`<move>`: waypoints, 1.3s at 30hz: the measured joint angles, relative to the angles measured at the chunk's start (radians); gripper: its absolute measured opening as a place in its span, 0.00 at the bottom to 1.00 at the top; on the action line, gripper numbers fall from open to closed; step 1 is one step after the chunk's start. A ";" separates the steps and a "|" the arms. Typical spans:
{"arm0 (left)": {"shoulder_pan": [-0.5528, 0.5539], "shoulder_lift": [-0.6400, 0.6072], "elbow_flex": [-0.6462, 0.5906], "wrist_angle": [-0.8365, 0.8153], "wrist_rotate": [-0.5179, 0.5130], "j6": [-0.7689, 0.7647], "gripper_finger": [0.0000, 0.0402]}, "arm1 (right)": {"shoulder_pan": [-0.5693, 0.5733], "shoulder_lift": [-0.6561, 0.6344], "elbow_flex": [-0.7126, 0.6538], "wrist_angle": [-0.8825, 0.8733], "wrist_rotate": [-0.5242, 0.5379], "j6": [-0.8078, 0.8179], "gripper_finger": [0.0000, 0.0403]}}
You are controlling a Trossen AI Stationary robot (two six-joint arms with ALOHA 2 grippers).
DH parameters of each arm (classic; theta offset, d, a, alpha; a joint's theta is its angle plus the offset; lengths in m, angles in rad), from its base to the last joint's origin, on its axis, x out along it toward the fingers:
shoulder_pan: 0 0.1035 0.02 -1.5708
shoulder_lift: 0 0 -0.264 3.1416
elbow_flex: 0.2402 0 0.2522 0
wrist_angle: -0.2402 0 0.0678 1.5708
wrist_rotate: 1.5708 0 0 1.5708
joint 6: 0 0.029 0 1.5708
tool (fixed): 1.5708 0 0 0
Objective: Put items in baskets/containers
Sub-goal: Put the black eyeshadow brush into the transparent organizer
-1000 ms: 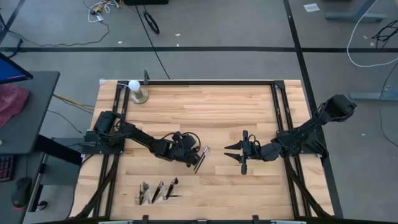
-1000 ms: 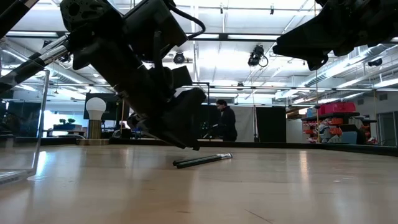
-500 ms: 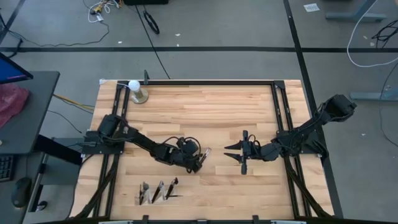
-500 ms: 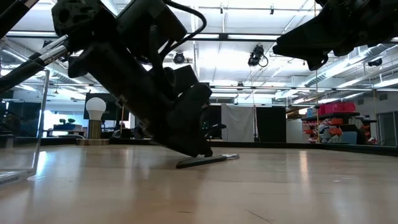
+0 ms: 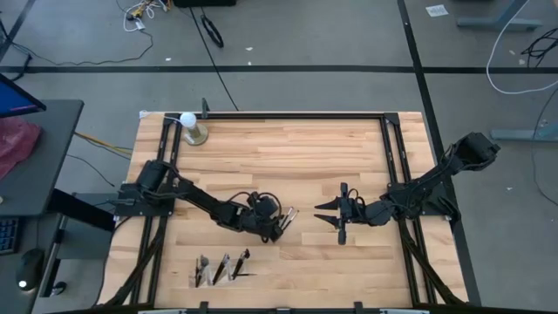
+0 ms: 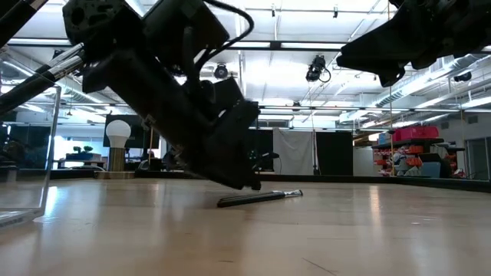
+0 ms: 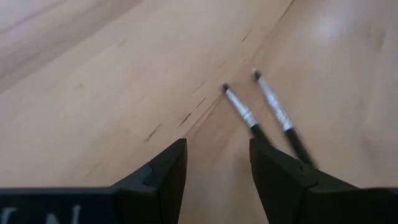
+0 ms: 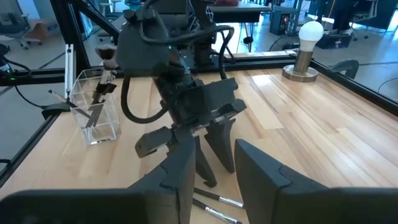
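Lying just ahead of the open, empty left end effector (image 7: 214, 165): two makeup brushes (image 7: 273, 115).

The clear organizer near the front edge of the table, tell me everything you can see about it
The clear organizer is a small box of see-through plastic, so the wood shows through its walls. It stands upright near the table's front edge on the left arm's side, apart from both grippers. From above it reads as a row of side-by-side compartments. Several dark-handled brushes already stand in it, leaning, bristles up, one with a fluffy dark head. Only the table and those brushes touch it.
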 joint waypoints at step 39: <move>-0.027 0.084 0.006 0.184 -0.007 0.069 0.44 | -0.004 0.000 0.000 -0.006 0.000 -0.001 0.29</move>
